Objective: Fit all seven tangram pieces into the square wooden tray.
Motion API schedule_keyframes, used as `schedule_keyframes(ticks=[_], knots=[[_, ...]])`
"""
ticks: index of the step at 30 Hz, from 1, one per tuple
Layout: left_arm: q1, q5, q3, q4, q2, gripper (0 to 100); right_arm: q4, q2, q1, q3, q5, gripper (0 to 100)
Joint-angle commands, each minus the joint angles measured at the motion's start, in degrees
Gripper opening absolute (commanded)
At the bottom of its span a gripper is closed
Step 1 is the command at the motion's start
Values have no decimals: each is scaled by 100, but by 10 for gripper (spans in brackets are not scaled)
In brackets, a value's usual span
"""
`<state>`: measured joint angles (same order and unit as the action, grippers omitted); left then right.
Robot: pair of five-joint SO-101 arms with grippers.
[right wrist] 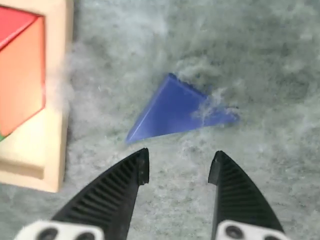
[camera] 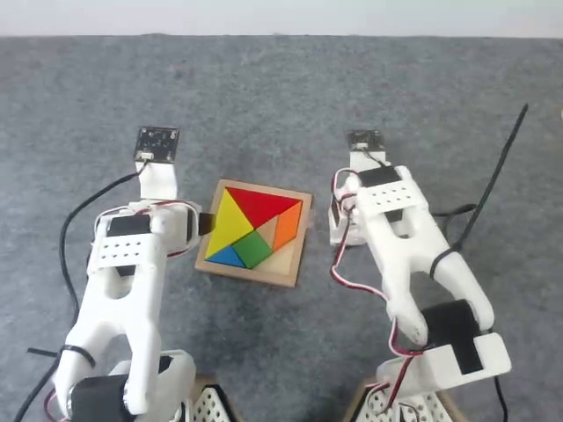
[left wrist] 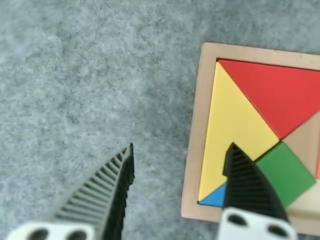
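While the tray (camera: 246, 270) sits between the two arms with most of its colours bedded in, the piece that matters is the blue triangle (right wrist: 175, 107). It lies flat on the grey carpet (camera: 264, 105), just outside the tray's edge on the right arm's side. The right gripper (right wrist: 180, 155) hangs over it, fingers spread and holding nothing, with the triangle just ahead of the tips. Its long edge faces the gripper and runs roughly along the line on which the fingers would close. That edge looks wider than the gap between them, and the point aims away. To my eye the wrist wants a turn, so the fingers pinch across the narrower span. The left gripper (left wrist: 181, 150) is spread and empty too, one finger over the tray's corner by the yellow piece (left wrist: 230, 120), the other over carpet. It sits across the tray from the triangle, so the right arm is plainly nearer.
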<state>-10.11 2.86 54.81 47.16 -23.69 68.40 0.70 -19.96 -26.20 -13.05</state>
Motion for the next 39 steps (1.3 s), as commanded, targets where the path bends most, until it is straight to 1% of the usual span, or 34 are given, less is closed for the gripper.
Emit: schedule_keyframes(ticks=[1, 7, 12, 15, 19, 25, 28, 30, 33, 36, 39], knots=[[18, 53, -31, -114, 0, 276, 4, 31, -338, 18, -44, 217], [18, 53, -31, -114, 0, 276, -233, 629, -391, 70, -44, 216], [18, 53, -31, -114, 0, 276, -409, 1138, -382, 466, -88, 216], [18, 53, -31, -114, 0, 276, -409, 1182, -374, 809, -308, 216], [18, 53, -31, -105, 0, 276, -541, 1226, -382, 1240, -343, 216], [26, 53, -31, -88, -9, 276, -1068, 1209, -365, 1292, -325, 216], [26, 53, -31, -97, 0, 276, -1297, 1174, -198, 1301, -308, 216], [26, 53, -31, -97, 0, 276, -1411, 1174, -22, 1301, -70, 216], [35, 53, -31, -97, 0, 276, -1376, 1147, 207, 1301, 510, 216], [185, 62, -22, -88, 0, 276, -1367, 998, 268, 1257, 967, 216], [202, 62, 40, -88, -26, 276, -1402, 857, 242, 1257, 1169, 216]])
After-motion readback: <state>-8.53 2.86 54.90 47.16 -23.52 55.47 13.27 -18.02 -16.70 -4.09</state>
